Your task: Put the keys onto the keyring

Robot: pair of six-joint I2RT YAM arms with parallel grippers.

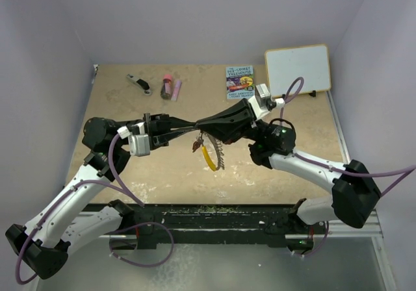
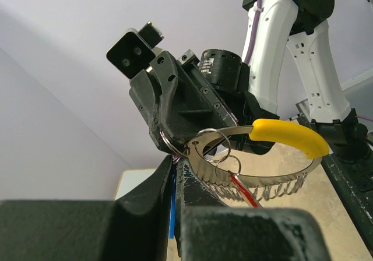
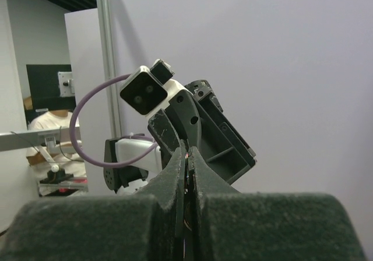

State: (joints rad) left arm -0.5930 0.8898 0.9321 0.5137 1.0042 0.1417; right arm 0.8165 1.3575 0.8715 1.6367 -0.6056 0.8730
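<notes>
We find the large hoop keyring (image 1: 210, 158) of silvery coil and yellow arc hanging just below the meeting fingertips. The right gripper (image 1: 200, 123) pinches its top. The left gripper (image 1: 186, 129) is pressed shut against it from the left — on what, we cannot tell — with the tiny red-tagged key (image 1: 195, 145) dangling beneath.

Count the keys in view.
1 for certain: the red key hangs from the keyring between both arms. A blue sliver between the left fingers may be another, mostly hidden.

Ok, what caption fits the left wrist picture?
Left gripper and right gripper meet tip to tip; silver-and-yellow keyring hoop and small red key hang there.
</notes>
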